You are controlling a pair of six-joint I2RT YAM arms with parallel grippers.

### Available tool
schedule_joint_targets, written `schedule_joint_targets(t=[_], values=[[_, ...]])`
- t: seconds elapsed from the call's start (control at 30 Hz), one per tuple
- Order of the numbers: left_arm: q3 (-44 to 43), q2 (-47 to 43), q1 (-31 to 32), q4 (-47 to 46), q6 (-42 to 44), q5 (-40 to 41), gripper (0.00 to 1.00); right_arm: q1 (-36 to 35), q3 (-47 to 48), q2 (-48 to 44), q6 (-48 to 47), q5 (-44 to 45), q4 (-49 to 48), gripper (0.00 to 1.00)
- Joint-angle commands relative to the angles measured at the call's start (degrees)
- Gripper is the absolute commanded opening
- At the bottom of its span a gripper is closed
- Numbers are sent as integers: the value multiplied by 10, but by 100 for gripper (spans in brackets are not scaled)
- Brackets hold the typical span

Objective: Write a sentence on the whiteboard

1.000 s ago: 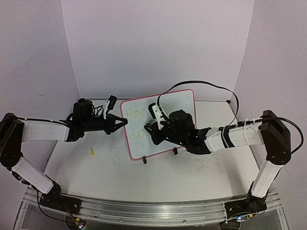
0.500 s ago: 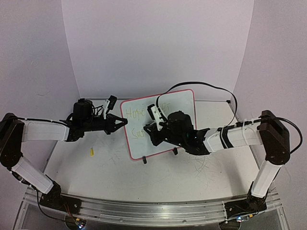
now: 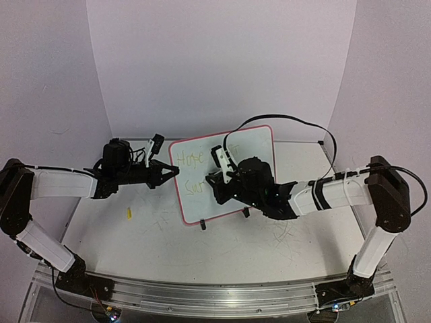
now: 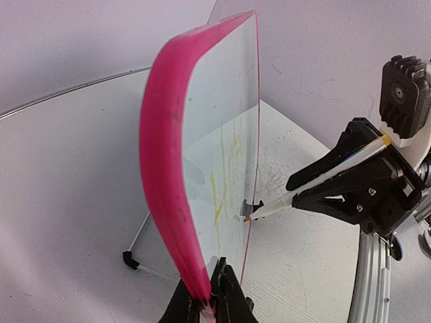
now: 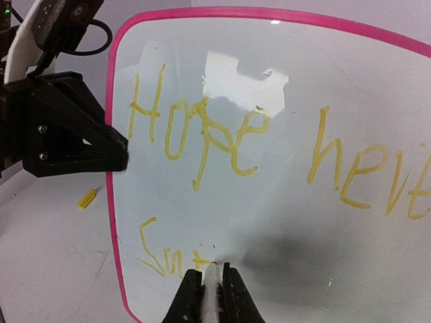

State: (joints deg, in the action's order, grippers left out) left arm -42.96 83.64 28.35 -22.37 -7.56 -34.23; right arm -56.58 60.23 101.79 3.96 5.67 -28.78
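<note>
The whiteboard (image 3: 250, 142) stands upright on the table, pink frame all round. My left gripper (image 3: 174, 171) is shut on its left edge; the left wrist view shows the jaws (image 4: 205, 282) pinching the pink frame (image 4: 161, 168). My right gripper (image 3: 217, 184) is shut on a white marker (image 5: 213, 286), whose tip touches the board's lower left area. The sentence is yellow: "Hope" (image 5: 195, 138) and "neve" (image 5: 367, 175) on the top line, a few letters (image 5: 165, 256) below. From the left wrist, the marker (image 4: 316, 182) meets the board face.
A small yellow cap (image 3: 128, 213) lies on the table left of the board. Two black clip feet (image 3: 203, 226) hold the board's lower edge. A black cable (image 3: 296, 121) loops above the right arm. Grey scratch marks (image 3: 286, 232) cover the table; purple walls enclose it.
My right gripper with the marker has shifted slightly to the right along the lower line. The left gripper and the board have not moved.
</note>
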Motion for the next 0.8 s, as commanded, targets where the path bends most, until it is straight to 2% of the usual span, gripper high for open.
schedule_joint_targets(t=[0.0, 0.43, 0.77], values=[[-13, 6, -5, 26, 61, 69, 0, 6, -34, -67, 7, 11, -39, 0], [-11, 3, -5, 26, 62, 72, 0, 7, 19, -4, -5, -31, -30, 0], [-13, 4, -5, 27, 62, 70, 0, 7, 20, 3, -4, -3, -28, 0]])
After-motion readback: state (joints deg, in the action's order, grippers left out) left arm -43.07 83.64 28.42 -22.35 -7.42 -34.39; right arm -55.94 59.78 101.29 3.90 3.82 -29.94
